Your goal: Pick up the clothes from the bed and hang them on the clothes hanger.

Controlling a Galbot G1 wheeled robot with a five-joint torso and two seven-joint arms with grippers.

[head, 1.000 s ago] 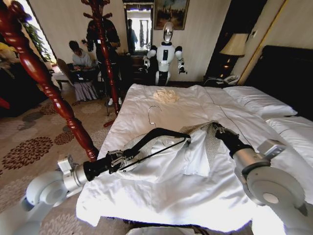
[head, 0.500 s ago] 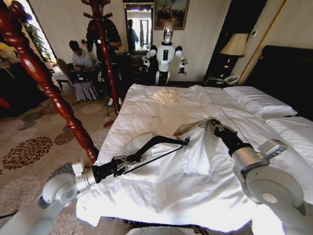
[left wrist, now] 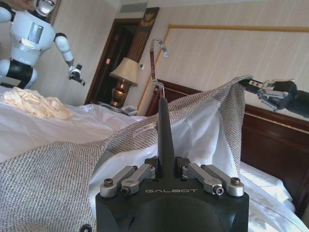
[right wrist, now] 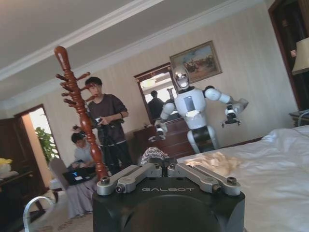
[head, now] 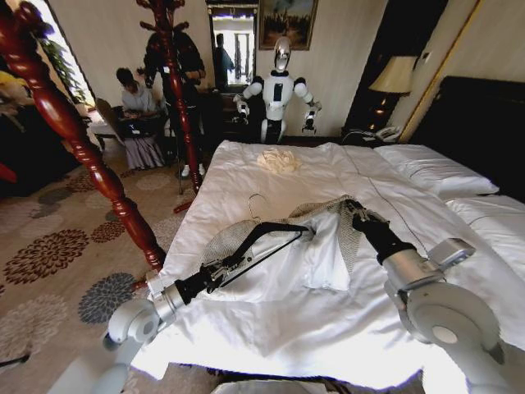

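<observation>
The jacket (head: 283,246) lies spread on the white duvet of the bed (head: 271,328), near the foot-side half, its grey-beige tweed facing up at the shoulder nearest the carved wooden post (head: 70,131) and its white lining open across the middle. The slim black clothes hanger (head: 267,238) sits inside the garment, one arm of it running from the left gripper (head: 215,271) up toward the collar, with its metal hook (head: 256,201) poking out above the neckline onto the duvet. The left gripper has its fingers pinched on the end of the hanger's arm; in the left wrist view the black bar (left wrist: 165,135) rises straight from between the closed fingers (left wrist: 136,175), with the hook (left wrist: 158,50) at its top and tweed draped on both sides.

The right gripper (head: 359,215) is at the jacket's far shoulder, toward the pillows (head: 431,168), and the tweed edge there is lifted well above the duvet. It looks to be nipping that fabric edge, though the fingertips are partly buried in the knit, so the hold is likely rather than certain. In the right wrist view a scrap of tweed (right wrist: 152,154) shows just above its knuckles.

A cream-yellow garment (head: 279,160) lies crumpled well apart, near the far end of the bed
</observation>
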